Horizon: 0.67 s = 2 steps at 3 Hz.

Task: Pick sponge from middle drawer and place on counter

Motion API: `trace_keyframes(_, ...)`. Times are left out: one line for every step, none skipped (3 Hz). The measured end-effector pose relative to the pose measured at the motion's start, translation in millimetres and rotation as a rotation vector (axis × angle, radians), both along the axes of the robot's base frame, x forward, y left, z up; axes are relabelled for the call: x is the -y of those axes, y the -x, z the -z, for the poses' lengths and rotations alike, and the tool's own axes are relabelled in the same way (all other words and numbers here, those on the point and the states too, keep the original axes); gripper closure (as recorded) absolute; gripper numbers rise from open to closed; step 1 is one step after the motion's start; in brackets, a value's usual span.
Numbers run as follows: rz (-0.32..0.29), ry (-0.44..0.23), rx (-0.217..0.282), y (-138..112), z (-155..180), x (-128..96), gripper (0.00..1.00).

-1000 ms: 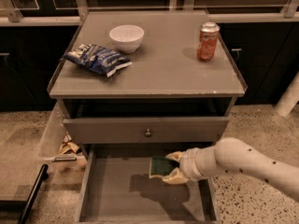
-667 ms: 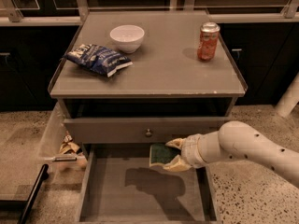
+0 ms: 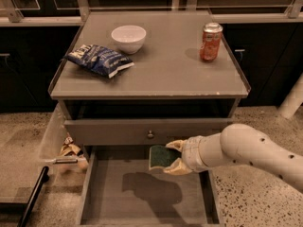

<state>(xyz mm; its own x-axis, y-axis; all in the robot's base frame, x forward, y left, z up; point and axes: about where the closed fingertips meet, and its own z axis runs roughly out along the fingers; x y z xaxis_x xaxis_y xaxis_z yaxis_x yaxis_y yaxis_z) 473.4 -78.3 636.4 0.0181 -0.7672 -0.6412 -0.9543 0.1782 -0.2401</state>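
The sponge (image 3: pixel 162 156), dark green face over a pale yellow layer, is clamped between the fingers of my gripper (image 3: pixel 173 157). It hangs in the air above the floor of the open middle drawer (image 3: pixel 142 197), just below the closed drawer front with the round knob (image 3: pixel 150 135). Its shadow falls on the drawer floor. My white arm (image 3: pixel 251 150) reaches in from the right. The grey counter (image 3: pixel 161 65) is above, at the top of the cabinet.
On the counter stand a white bowl (image 3: pixel 128 37), a blue snack bag (image 3: pixel 99 59) and a red soda can (image 3: pixel 210 41). Crumpled litter (image 3: pixel 70 149) lies in a clear plastic bin left of the cabinet. A black bar (image 3: pixel 33 197) is at lower left.
My gripper has lifted the sponge up off the drawer floor and carried it slightly left and higher, now level with the lower edge of the drawer front.
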Motion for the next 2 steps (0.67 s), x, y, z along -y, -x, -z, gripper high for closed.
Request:
trace_keyframes(-0.04, 0.065, 0.112, 12, -62, -17, 1.0)
trace_keyframes(-0.078, 0.138, 0.218, 10, -135, -32, 1.0)
